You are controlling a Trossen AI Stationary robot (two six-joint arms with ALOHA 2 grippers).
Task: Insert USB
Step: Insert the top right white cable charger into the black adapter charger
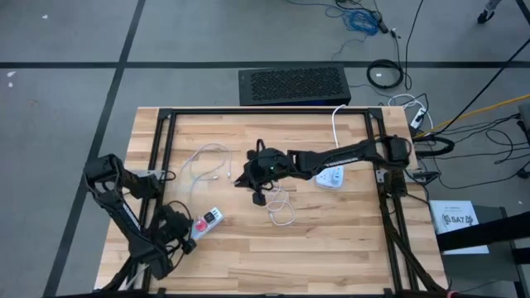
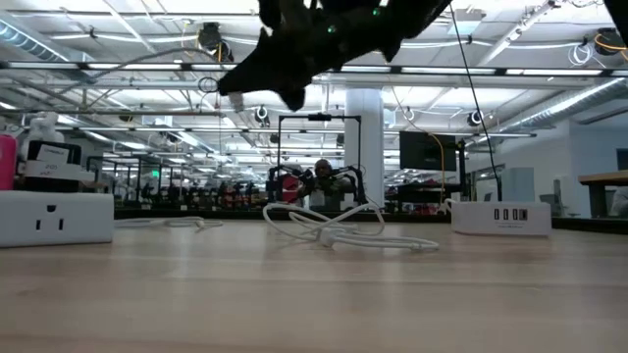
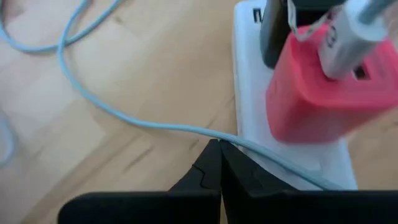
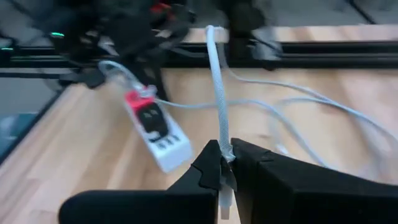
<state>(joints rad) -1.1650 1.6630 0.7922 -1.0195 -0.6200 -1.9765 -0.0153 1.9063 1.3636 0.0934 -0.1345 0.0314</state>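
Wooden table (image 1: pixel 331 240) seen from above, with a white power strip (image 1: pixel 208 222) near the left front corner as the landmark. Left gripper (image 1: pixel 184 236) hovering just beside the strip's front end, fingers (image 3: pixel 208 168) pressed together, holding nothing; a pale blue cable (image 3: pixel 124 115) running just past the fingertips without being clamped. On the strip, a red USB charger block (image 3: pixel 323 93) plugged in, with a silver-white plug (image 3: pixel 351 34) sitting in its top face.

Right of the strip, toward the table's middle, loose pale cable loops (image 1: pixel 207 165) lying on the wood. Farther right of the strip, right gripper (image 1: pixel 258 175) raised above the table surface, fingers closed tight on a white braided USB cable (image 4: pixel 219 93); short connector end (image 4: pixel 225 202) sticking out past the fingertips, the rest of the cable trailing away toward the loose loops. Below that gripper, a tangle of white cable (image 1: pixel 281 209) resting on the table.

Well to the right of the strip, a white multi-port charging hub (image 1: pixel 330 177) lying on the wood beneath the right arm.
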